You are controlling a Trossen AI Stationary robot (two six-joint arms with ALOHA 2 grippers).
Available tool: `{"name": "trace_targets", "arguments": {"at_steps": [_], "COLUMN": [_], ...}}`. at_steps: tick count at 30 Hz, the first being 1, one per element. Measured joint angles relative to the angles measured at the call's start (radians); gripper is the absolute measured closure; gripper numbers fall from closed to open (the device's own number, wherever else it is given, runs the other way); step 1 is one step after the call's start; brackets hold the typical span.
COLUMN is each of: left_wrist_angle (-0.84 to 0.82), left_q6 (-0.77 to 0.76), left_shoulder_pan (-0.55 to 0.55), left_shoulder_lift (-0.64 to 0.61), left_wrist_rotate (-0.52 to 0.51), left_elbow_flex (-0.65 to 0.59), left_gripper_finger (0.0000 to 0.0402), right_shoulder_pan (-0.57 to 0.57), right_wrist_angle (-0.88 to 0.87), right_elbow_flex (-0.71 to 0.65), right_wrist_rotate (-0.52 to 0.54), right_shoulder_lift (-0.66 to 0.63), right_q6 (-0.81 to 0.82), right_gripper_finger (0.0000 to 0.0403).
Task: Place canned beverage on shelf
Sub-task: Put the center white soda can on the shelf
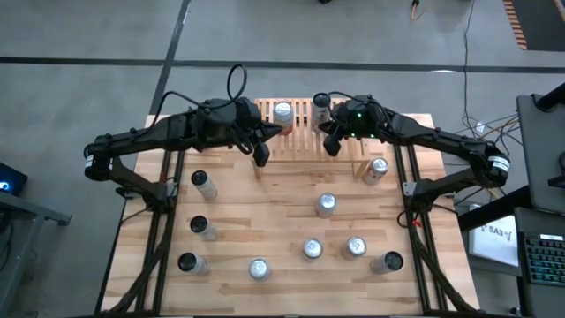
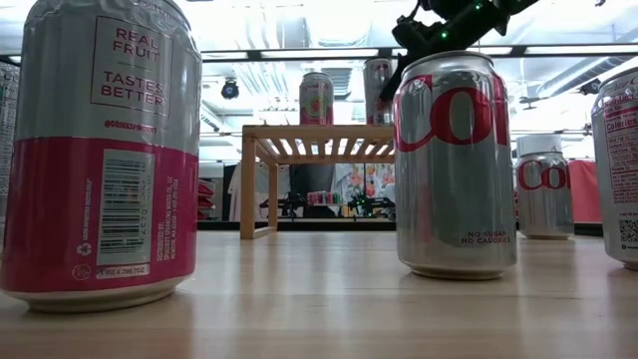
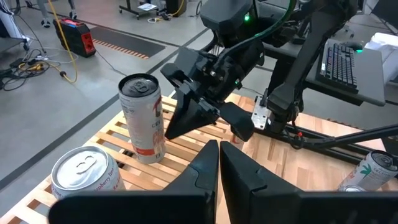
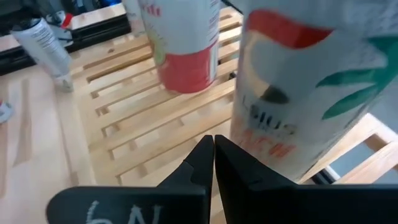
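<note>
Wooden shelf (image 1: pixel 300 132) (two cans (image 1: pixel 282 112) on top), both tools (image 1: pixel 261 160) (image 1: pixel 332 147) pressed together, empty, at its front edge.

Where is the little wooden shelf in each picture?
High view: the shelf sits at the table's far edge, between both grippers.
Low view: middle distance, left of centre.
Left wrist view: lower left.
Right wrist view: slats fill the middle.
Shared landmark: two cans standing on it.

Keyboard (image 1: pixel 549 258) and perhaps a monitor (image 1: pixel 9 179) beside the table (image 1: pixel 282 225)
</note>
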Motion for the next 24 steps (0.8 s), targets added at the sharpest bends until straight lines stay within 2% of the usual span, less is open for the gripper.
{"name": "trace_targets", "arguments": {"at_steps": [5, 14, 24], "left_wrist_angle": [0.000, 0.004, 0.007], "left_q6": [0.000, 0.000, 0.000], "left_shoulder_pan": [0.000, 0.006, 0.010], "left_shoulder_lift": [0.000, 0.000, 0.000], "left_wrist_rotate": [0.000, 0.000, 0.000], "left_elbow_flex": [0.000, 0.000, 0.000], "left_gripper_finger": [0.0402, 0.0402, 0.0402], "right_shoulder_pan": [0.001, 0.001, -0.004], "right_wrist_angle": [0.006, 0.140, 0.221], "right_elbow_flex": [-0.018, -0.093, -0.102], "right_wrist_rotate": [0.000, 0.001, 0.029], "right_shoulder_lift": [0.000, 0.000, 0.012], "right_q6": [-0.015, 0.000, -0.014], "right_gripper_finger": [0.0394, 0.0394, 0.0394]}}
